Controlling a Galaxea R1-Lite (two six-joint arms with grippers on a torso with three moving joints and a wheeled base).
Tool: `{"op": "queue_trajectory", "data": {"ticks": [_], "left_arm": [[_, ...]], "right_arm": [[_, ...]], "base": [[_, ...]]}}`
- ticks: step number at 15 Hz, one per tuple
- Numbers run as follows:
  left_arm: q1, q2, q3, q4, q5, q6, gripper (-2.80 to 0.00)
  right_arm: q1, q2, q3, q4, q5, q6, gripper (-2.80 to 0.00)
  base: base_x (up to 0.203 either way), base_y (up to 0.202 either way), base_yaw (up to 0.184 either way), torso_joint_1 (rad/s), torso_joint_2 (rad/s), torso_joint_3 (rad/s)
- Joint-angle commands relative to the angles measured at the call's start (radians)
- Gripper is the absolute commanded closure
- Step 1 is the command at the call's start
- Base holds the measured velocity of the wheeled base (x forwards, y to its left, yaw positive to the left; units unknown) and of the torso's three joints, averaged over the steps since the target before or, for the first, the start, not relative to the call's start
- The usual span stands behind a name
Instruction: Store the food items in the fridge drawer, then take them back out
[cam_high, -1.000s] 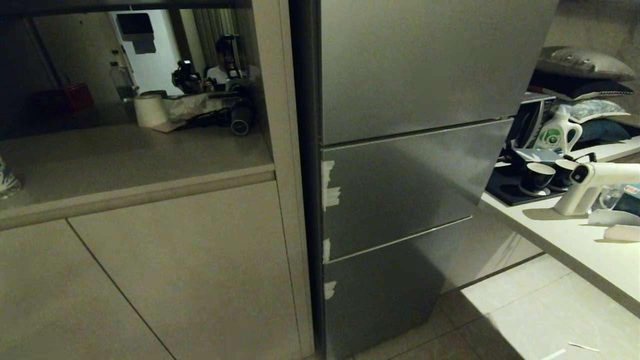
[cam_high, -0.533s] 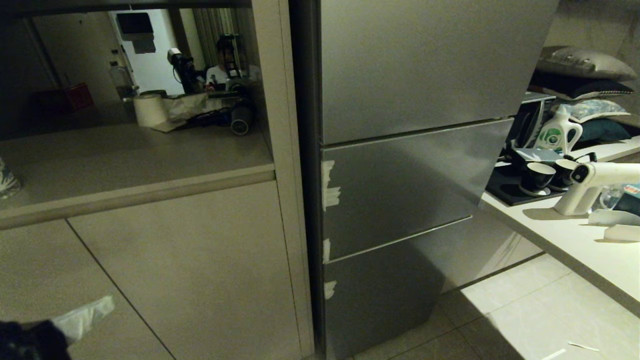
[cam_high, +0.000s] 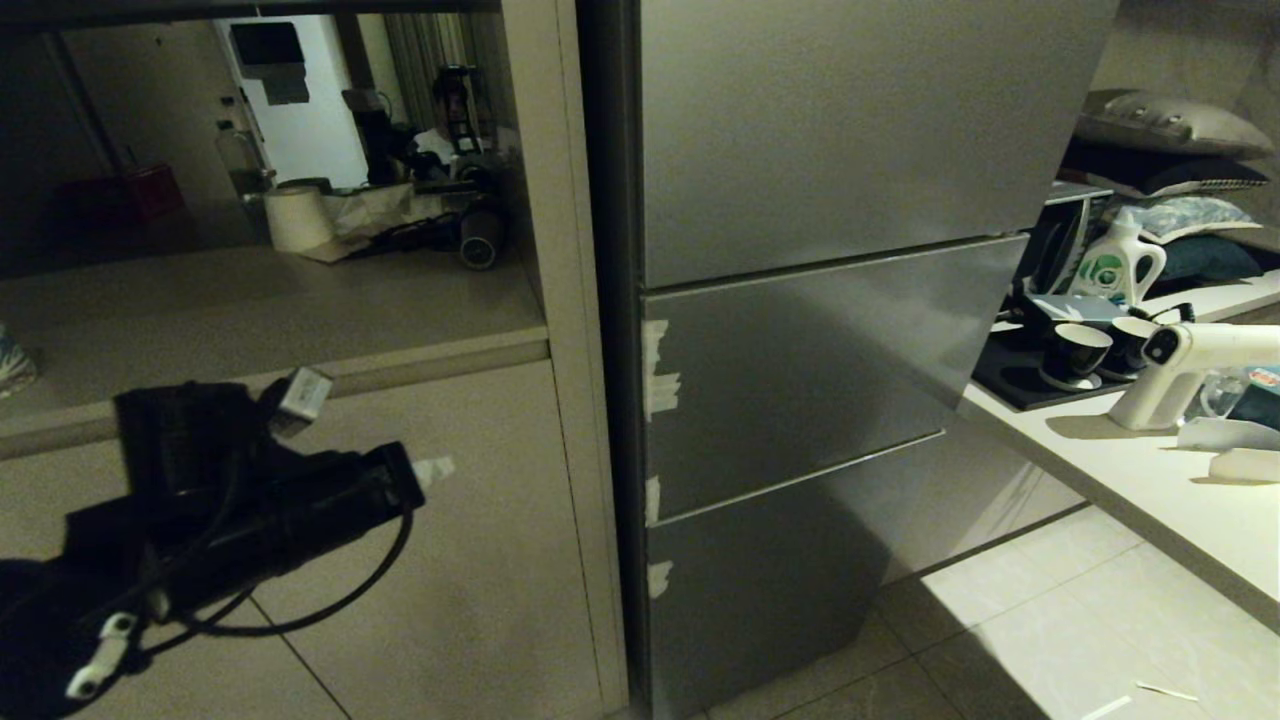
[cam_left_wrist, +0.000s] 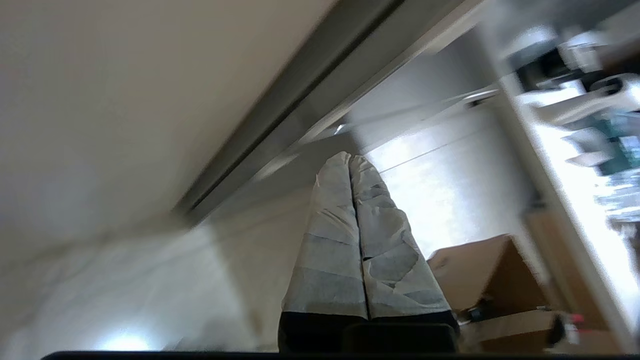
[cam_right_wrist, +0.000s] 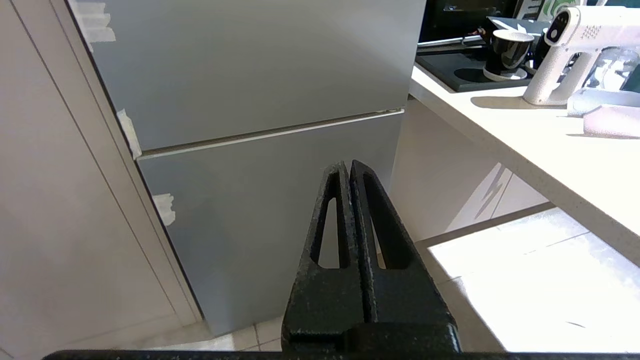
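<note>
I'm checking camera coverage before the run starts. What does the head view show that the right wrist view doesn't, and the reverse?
Only the head view: the left gripper, raised in front of the cabinet door, a paper towel roll on the shelf, and a detergent bottle.
Only the right wrist view: the right gripper, shut.
Both: the closed grey fridge panels with tape scraps, and the white spray gun.

Grey fridge panels stood shut, blocking access; white counter crowded right side; cabinet front walled left.

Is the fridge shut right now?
Shut: the fridge's grey panels sit flush, only thin seams between them; no drawer is pulled out.
</note>
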Motion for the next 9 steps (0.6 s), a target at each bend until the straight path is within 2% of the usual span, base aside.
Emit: {"op": "queue_trajectory", "data": {"ticks": [1,4,7,9], "left_arm": [[-0.046,0.219,-0.143,-0.087,0.002,-0.017,0.0],[-0.078,0.382,-0.297,-0.197,0.023,-0.024,0.0],[-0.142,0.51,-0.377,-0.387,0.037,-0.024,0.0],[-0.176,0.624,-0.47,-0.498,0.074,-0.021,0.0]], "right_arm": [[0.0,0.001,0.031,-0.004,0.0,0.006,0.0],[0.0,0.001,0.031,-0.004,0.0,0.007,0.0],[0.0,0.001,0.031,-0.004,0.0,0.007,0.0],[0.0,0.001,0.031,-0.004,0.0,0.009,0.0]], "base": [[0.0,0.0,0.0,0.0,0.0,0.0],[0.0,0.0,0.0,0.0,0.0,0.0],[0.0,0.0,0.0,0.0,0.0,0.0],[0.0,0.0,0.0,0.0,0.0,0.0]]}}
